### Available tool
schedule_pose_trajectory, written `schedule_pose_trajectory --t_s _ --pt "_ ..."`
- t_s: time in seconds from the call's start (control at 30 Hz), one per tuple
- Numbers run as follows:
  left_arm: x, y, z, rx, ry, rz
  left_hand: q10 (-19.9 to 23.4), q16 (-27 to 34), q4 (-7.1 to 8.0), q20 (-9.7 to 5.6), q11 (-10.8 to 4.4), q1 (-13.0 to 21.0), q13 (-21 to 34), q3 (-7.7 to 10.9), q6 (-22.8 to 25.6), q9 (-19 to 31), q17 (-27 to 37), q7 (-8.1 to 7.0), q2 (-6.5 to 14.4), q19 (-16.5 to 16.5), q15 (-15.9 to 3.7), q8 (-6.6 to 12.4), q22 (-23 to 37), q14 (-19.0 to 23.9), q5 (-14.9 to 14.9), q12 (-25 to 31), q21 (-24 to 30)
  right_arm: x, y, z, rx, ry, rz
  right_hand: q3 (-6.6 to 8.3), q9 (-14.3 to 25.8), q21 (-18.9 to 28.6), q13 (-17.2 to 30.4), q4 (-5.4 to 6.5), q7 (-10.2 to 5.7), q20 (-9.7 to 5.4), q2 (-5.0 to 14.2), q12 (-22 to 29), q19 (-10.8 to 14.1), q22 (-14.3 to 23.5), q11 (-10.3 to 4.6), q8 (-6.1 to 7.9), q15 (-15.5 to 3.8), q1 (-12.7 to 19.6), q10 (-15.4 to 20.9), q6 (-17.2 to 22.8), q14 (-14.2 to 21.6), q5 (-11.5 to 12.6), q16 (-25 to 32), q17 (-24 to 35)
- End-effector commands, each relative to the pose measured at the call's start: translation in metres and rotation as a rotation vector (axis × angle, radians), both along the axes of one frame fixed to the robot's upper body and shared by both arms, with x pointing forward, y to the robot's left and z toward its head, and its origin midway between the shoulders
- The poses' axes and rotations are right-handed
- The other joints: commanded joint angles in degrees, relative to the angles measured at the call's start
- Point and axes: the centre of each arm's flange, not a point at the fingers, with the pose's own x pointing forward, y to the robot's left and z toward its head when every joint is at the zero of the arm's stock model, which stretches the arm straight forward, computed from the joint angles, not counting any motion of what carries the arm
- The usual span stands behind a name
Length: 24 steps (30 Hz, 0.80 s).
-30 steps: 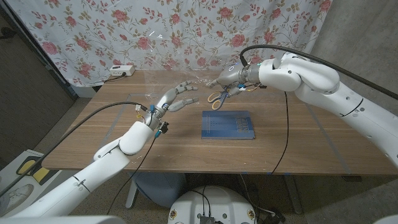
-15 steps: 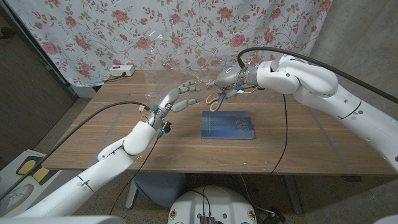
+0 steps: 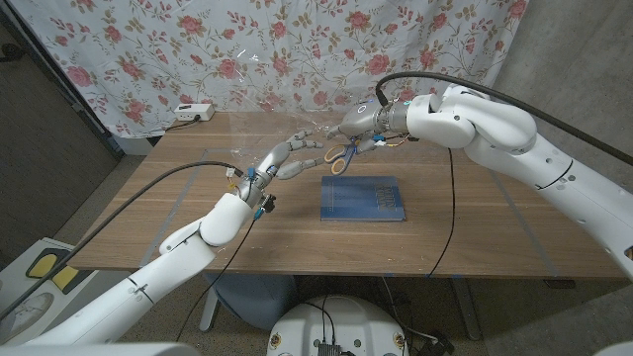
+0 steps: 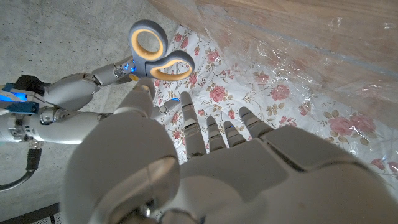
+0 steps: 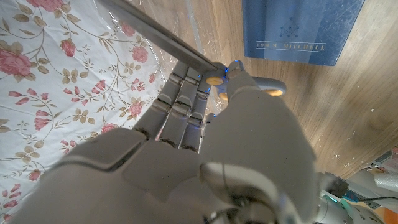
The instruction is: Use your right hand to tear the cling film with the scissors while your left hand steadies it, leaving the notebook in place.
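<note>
A clear, crinkled cling film (image 3: 259, 107) stretches upright over the table's far middle. My right hand (image 3: 362, 121) grips grey scissors with orange-lined handles (image 3: 339, 156), handles hanging down, blades up at the film. In the right wrist view the blade (image 5: 157, 38) runs out from my fingers (image 5: 183, 93) along the film (image 5: 134, 57). My left hand (image 3: 285, 156) holds nothing and reaches with fingers spread to the film just left of the scissors; contact is unclear. The left wrist view has the scissor handles (image 4: 155, 51) beyond my fingertips (image 4: 186, 119). The blue notebook (image 3: 363, 198) lies flat below the scissors.
A floral curtain (image 3: 148, 49) hangs behind the table. A white power strip (image 3: 193, 113) sits at the far left corner. A black cable (image 3: 456, 213) hangs from my right arm across the table right of the notebook.
My left hand has slid right and forward, closer to the scissors. My right hand with the scissors has edged slightly left. The notebook has not moved.
</note>
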Motion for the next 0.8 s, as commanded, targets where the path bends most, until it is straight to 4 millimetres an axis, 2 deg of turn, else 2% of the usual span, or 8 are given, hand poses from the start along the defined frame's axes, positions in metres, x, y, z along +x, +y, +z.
schedule_pose_trajectory --t_s 0.03,0.13,0.2,0.4,0.5,0.73,0.8 --pt "0.0046 -0.0045 -0.0011 0.007 0.006 -0.006 -0.04 -0.05 -0.25 0.43 0.21 1.39 0.02 0.79 0.64 0.1 0.04 0.03 0.23 0.05 0.04 0.01 0.11 -0.3 0.23 -0.02 0.08 0.0001 0.0042 0.0029 -0.011 -0.001 0.008 -0.07 0.13 0.38 0.33 0.0 -0.14 -3.07 0.2 0.24 -0.22 0.17 -10.42 0.43 -8.28 0.39 11.17 0.22 0.54 0.21 -0.11 0.31" --pt "0.0069 -0.0051 -0.0007 0.009 0.013 -0.012 0.01 -0.03 -0.52 0.45 0.28 2.86 -0.01 1.43 1.86 0.1 0.02 0.83 1.2 0.05 0.06 0.3 0.1 -0.33 0.36 0.0 0.06 0.0002 0.0051 0.0034 -0.011 0.0 0.01 -0.08 0.13 0.47 0.38 0.0 -0.13 -3.1 0.21 0.22 -0.21 0.16 -10.5 0.44 -8.28 0.4 11.11 0.23 0.56 0.22 -0.14 0.31" --pt "0.008 -0.0058 -0.0005 0.006 0.013 -0.018 0.31 0.0 -0.66 0.0 -0.19 3.7 -0.04 1.69 3.21 0.09 -0.01 0.9 1.54 0.15 -0.47 0.67 0.09 -0.26 0.42 0.11 0.09 0.0002 0.0056 0.0037 -0.011 0.001 0.013 -0.09 0.13 0.52 0.41 0.0 -0.15 -3.11 0.2 0.22 -0.23 0.16 -10.52 0.48 -8.28 0.41 11.1 0.33 0.58 0.22 -0.15 0.33" --pt "0.0109 -0.0078 0.0008 0.01 0.016 -0.031 0.18 -0.02 -0.69 0.57 0.57 5.65 -0.12 2.45 2.51 0.05 -0.04 1.36 2.85 0.11 0.11 -0.09 0.1 -0.35 0.68 0.01 0.07 0.0006 0.006 0.0033 -0.008 0.005 0.019 -0.12 0.12 0.67 0.38 0.0 -0.12 -3.08 0.19 0.22 -0.23 0.14 -10.56 0.48 -8.28 0.41 11.23 0.34 0.65 0.24 -0.16 0.39" --pt "0.0118 -0.0089 0.0012 0.016 0.018 -0.034 0.23 0.0 -0.67 0.57 0.49 5.98 -0.13 2.56 2.13 0.05 -0.05 1.44 3.07 0.11 0.1 -0.32 0.1 -0.3 0.71 0.02 0.07 0.0001 0.0064 0.0032 -0.007 0.002 0.023 -0.13 0.12 0.75 0.38 0.0 -0.14 -3.09 0.18 0.16 -0.27 0.13 -10.58 0.49 -8.28 0.42 11.13 0.37 0.62 0.25 -0.22 0.38" --pt "0.0113 -0.0117 0.0014 0.037 0.013 -0.024 0.29 0.01 -0.64 0.42 0.38 6.49 -0.17 2.61 1.72 0.03 -0.07 1.14 3.22 0.17 -0.06 -0.64 0.09 -0.23 0.72 0.02 0.09 0.0 0.0084 0.0024 -0.007 0.004 0.029 -0.16 0.11 0.96 0.41 0.02 -0.15 -3.07 0.2 0.11 -0.37 0.11 -10.56 0.5 -8.28 0.43 11.12 0.38 0.67 0.27 -0.3 0.4" --pt "0.0111 -0.0123 0.0012 0.04 0.015 -0.024 0.44 0.0 -0.57 -0.49 -0.51 6.43 -0.2 1.98 2.04 -0.04 -0.09 0.22 2.24 0.29 -0.87 -0.69 0.06 -0.15 0.48 0.04 0.1 0.0005 0.0092 0.0019 -0.008 0.004 0.031 -0.17 0.11 1.01 0.44 0.02 -0.09 -3.09 0.2 0.12 -0.38 0.1 -10.58 0.51 -8.28 0.43 11.12 0.42 0.67 0.27 -0.32 0.4"
